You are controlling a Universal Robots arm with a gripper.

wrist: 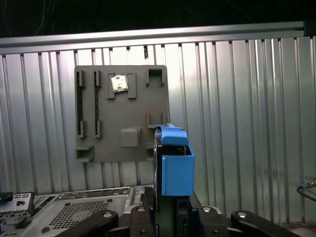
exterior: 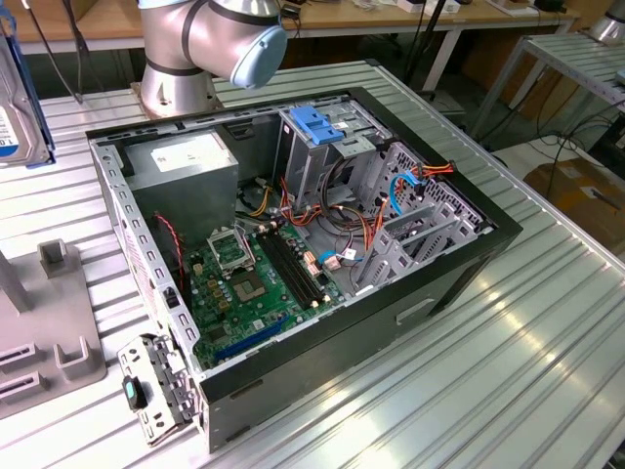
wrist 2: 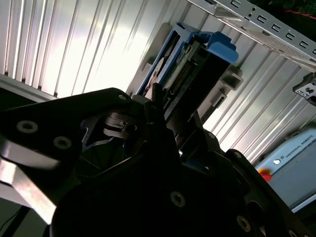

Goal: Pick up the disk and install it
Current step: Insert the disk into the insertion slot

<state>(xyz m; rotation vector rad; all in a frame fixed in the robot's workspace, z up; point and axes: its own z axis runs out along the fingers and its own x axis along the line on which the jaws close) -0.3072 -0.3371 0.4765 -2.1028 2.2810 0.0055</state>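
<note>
At the exterior view's left edge, approx 10 o'clock from the PC case (exterior: 371,337), the disk (exterior: 16,103) is held up off the table (exterior: 508,371), partly cut off by the frame. Claw (wrist: 173,213) is clenched on the disk. In both wrist views the black fingers (wrist 2: 158,118) pinch one end, and the blue rails stick out past them. In the first wrist view the disk shows edge-on, w/ the grey fixture plate (wrist: 121,113) lying on the ribbed table behind it. Nothing but the claw touches the disk.

Around, exterior view:
- 1 PC case, lid off.
- Inside it, 1 green board (exterior: 244,283) on the floor and 1 grey power box (exterior: 186,166) at 11 o'clock.
- 1 drive cage (exterior: 308,161) at 12 o'clock, topped by 1 blue latch (exterior: 317,125).
- 1 more metal cage (exterior: 420,234) at 3 o'clock.
- Orange, red and blue cables (exterior: 342,244) crowd the gap between cages and board.
- 1 robot arm (exterior: 210,39) stands at 11 o'clock behind the case, base close to the case wall.
- 1 metal bracket (exterior: 156,391) hangs off the case corner at 7 o'clock.
- 1 fixture plate at 8 o'clock, near the case.

Open room: bare ribbed table from 3 to 6 o'clock of the case. The table edge runs close past the case at 2 o'clock. The case is open at the top.
</note>
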